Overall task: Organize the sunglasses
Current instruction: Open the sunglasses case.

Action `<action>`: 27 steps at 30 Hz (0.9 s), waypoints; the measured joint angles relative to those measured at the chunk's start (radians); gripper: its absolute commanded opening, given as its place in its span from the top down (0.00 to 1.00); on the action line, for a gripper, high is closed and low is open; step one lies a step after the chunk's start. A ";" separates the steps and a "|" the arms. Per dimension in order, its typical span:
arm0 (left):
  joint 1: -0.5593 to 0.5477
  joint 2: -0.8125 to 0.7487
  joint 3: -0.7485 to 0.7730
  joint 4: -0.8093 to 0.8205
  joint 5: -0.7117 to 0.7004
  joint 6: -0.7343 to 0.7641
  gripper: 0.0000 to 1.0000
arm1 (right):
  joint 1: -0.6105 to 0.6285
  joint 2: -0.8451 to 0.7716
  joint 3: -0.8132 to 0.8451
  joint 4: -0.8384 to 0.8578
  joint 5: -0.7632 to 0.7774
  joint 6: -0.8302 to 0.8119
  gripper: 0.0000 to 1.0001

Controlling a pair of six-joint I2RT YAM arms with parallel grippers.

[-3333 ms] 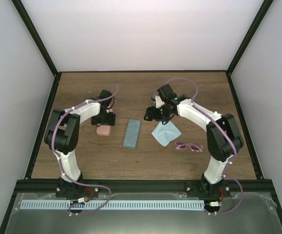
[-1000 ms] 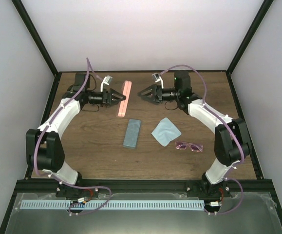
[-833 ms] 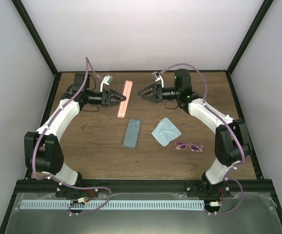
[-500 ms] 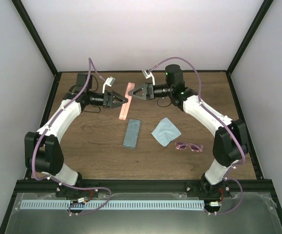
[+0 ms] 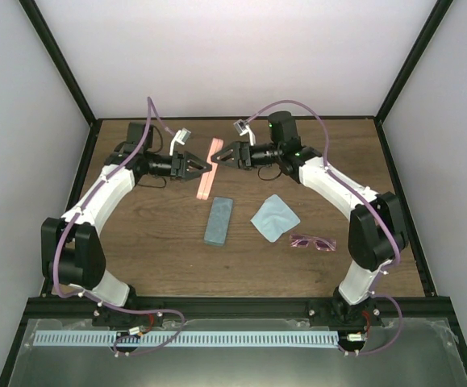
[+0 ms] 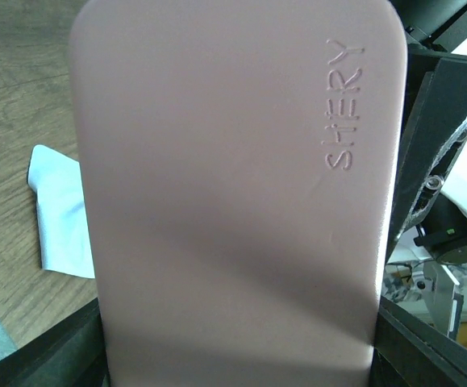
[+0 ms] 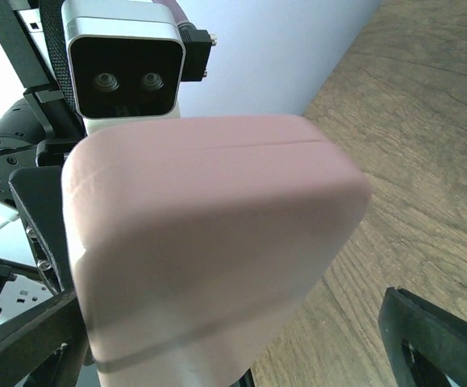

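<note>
Pink case (image 6: 233, 201) tight in left hand (image 5: 206, 168), right hand (image 5: 217, 153) wide; lettering (image 6: 343, 105) wrist-view only.

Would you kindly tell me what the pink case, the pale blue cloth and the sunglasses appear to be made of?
The pink case looks like faux leather or soft-touch plastic: matte, smooth, with debossed lettering. The cloth is thin pale blue fabric lying limp, probably microfibre. The sunglasses seem translucent pinkish-purple plastic, judging by their see-through tint.
</note>
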 measured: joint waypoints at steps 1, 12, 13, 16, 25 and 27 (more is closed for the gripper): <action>0.000 0.000 0.000 -0.001 -0.001 0.000 0.41 | 0.000 0.000 0.000 -0.002 0.001 -0.002 0.00; 0.004 0.009 0.001 -0.017 -0.012 0.000 0.41 | 0.000 0.000 0.000 -0.035 0.039 -0.043 0.01; 0.004 0.011 0.002 -0.018 -0.014 0.000 0.41 | 0.000 0.000 0.000 -0.039 0.045 -0.048 0.01; 0.006 0.014 0.003 -0.020 -0.024 -0.005 0.42 | 0.000 0.000 0.000 -0.050 0.060 -0.063 0.01; 0.017 0.021 0.005 -0.019 -0.050 -0.028 0.43 | 0.000 0.000 0.000 -0.086 0.105 -0.095 0.01; 0.032 0.021 0.010 -0.013 -0.050 -0.037 0.44 | -0.002 0.000 0.000 -0.108 0.119 -0.105 0.01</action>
